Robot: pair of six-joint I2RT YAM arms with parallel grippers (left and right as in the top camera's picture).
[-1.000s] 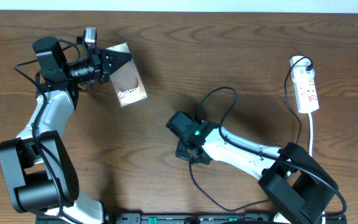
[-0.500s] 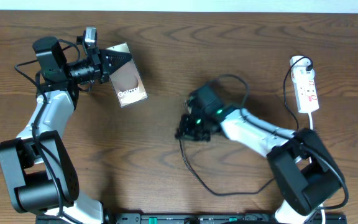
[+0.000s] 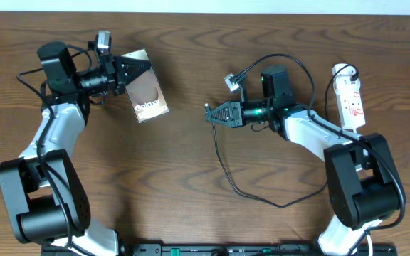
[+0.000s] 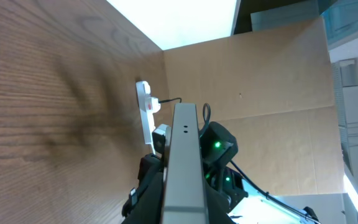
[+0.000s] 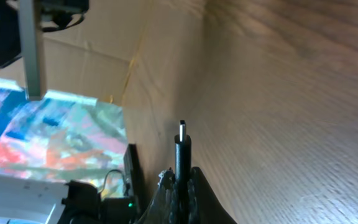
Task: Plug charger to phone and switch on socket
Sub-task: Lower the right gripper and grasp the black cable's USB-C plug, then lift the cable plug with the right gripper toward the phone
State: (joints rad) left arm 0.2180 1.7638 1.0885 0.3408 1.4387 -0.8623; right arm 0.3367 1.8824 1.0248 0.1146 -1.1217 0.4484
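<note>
Black charger (image 5: 181,149) in right gripper (image 3: 210,114), phone (image 3: 148,96) held

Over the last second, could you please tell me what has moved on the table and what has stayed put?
The right gripper moved from the front middle of the table further back and turned to point towards the phone, carrying the charger; its cable loop trailed along. The left gripper kept the phone held in the same spot, and the socket did not move.
</note>
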